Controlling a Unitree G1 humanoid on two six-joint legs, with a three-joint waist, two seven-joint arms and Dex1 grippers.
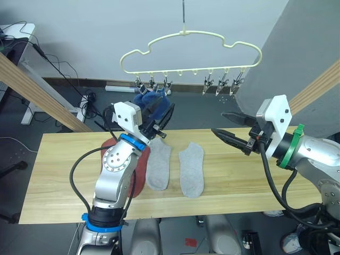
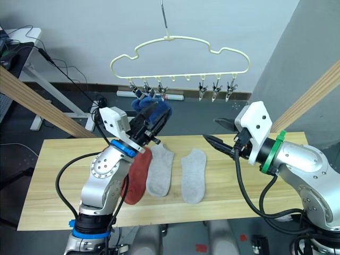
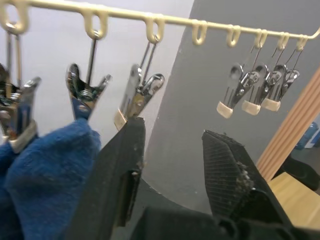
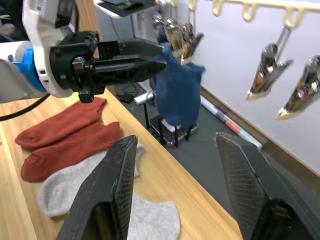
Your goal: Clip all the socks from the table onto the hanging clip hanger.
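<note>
Blue socks (image 2: 151,110) hung from the clips at the left end of the clip hanger (image 2: 179,57), toes down. Two grey socks (image 2: 160,169) and two rust-red socks (image 4: 65,135) lay side by side on the table (image 2: 53,180), long axes running front to back, unclipped. The left gripper (image 2: 150,126), fingers parted and empty, hovered beside the blue pair; the right gripper (image 2: 219,133) was part open, holding nothing.
</note>
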